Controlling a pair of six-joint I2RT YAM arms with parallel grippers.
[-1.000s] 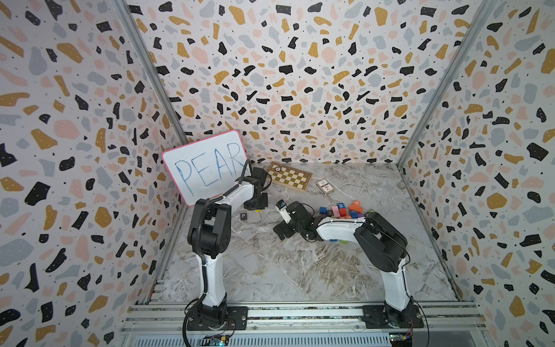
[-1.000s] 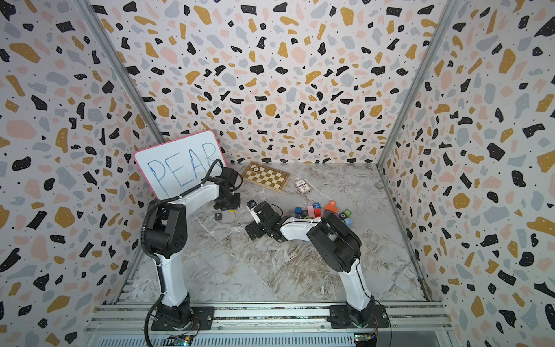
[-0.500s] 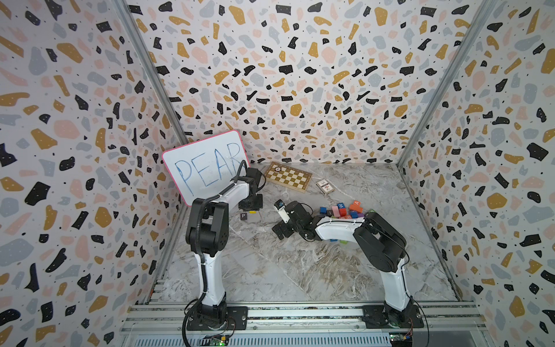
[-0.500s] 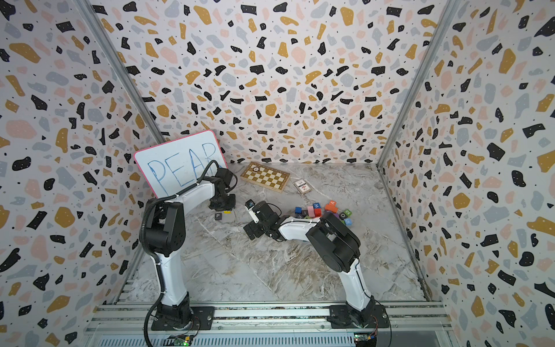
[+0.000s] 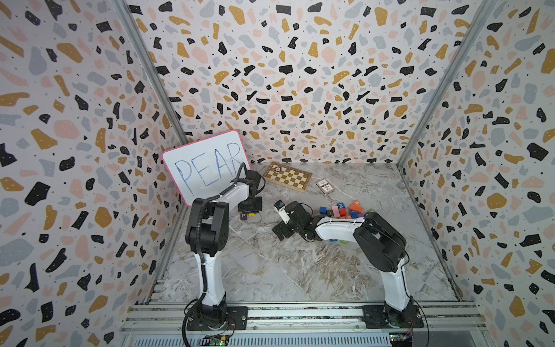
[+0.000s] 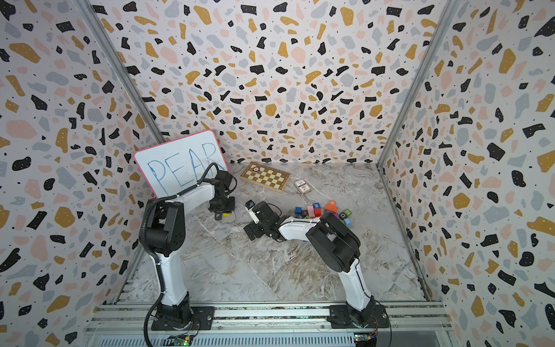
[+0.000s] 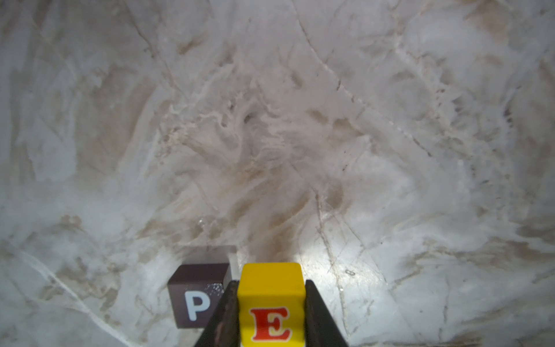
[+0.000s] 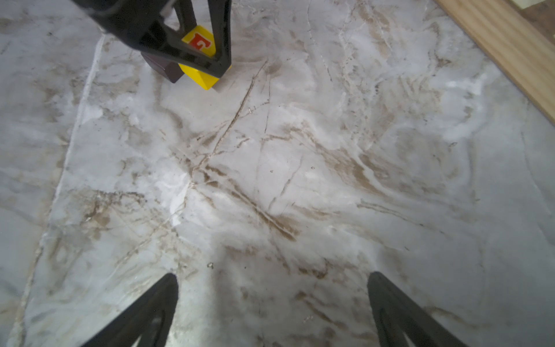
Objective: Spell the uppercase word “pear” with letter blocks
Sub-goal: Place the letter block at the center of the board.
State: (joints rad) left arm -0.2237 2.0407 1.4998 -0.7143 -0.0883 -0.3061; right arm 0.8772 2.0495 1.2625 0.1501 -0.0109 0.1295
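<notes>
My left gripper [image 7: 270, 284] is shut on the yellow letter block with a red E [image 7: 270, 303], gripping its two sides. It holds the block low over the marble, right beside the dark P block [image 7: 195, 297], with one finger between the two. I cannot tell whether the E block touches the table. Both top views show the P [image 5: 244, 215] [image 6: 219, 215] and the E [image 5: 252, 214] [image 6: 226, 214] under the left gripper [image 5: 250, 210]. The orange A block [image 5: 356, 203] lies in the pile at the right. My right gripper [image 8: 271, 279] [image 5: 280, 232] is open and empty, low over bare marble.
A pile of coloured blocks [image 5: 341, 211] lies behind my right arm. A wooden chessboard [image 5: 287, 176] and a small card box [image 5: 325, 186] lie at the back. A whiteboard reading PEAR [image 5: 207, 165] leans in the back left corner.
My left gripper has shifted slightly left and down with the E block, closer to the P block. The right arm has stayed about where it was.
</notes>
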